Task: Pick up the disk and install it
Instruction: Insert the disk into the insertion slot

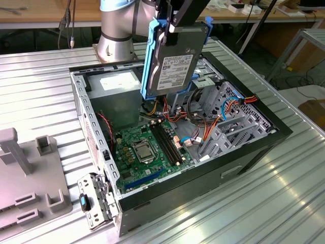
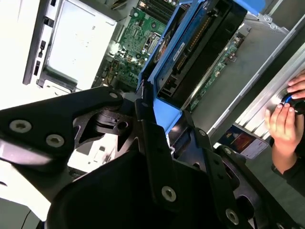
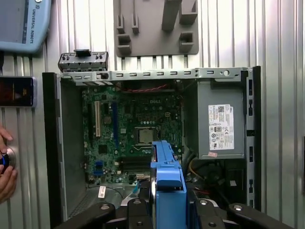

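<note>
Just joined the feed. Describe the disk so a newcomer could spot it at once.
Find the open computer case on the ribbed metal table. Above it the gripper holds the disk upright: a flat grey metal slab. Its bright blue carrier frame sets it apart from the grey power-supply box inside the case.

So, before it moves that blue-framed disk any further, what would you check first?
1. Grip: the gripper is shut on the blue carrier of the disk: ok.
2. Height: the disk hangs upright above the open computer case: ok.
3. The person's hand is outside the case: ok.
4. Drive cage free of the orange and blue cables: cannot tell.
5. Disk lined up with its slot: cannot tell.
</note>
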You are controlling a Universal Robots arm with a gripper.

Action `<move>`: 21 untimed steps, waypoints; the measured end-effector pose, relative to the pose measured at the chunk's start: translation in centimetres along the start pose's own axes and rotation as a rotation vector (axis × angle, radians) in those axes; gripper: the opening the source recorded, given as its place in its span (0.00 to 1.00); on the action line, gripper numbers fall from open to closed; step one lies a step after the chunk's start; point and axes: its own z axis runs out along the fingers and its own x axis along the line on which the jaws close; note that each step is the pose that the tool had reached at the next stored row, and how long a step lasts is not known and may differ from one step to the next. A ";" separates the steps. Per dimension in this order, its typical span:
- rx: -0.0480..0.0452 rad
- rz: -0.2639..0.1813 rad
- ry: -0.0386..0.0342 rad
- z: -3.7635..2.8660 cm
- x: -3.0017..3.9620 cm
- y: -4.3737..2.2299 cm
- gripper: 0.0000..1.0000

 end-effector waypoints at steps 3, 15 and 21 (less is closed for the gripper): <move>0.0007 -0.037 -0.0011 0.06 0.33 -0.05 0.37; 0.0007 -0.038 -0.0011 0.31 5.15 -0.35 0.37; 0.0008 -0.038 -0.0005 0.38 6.38 -0.95 0.37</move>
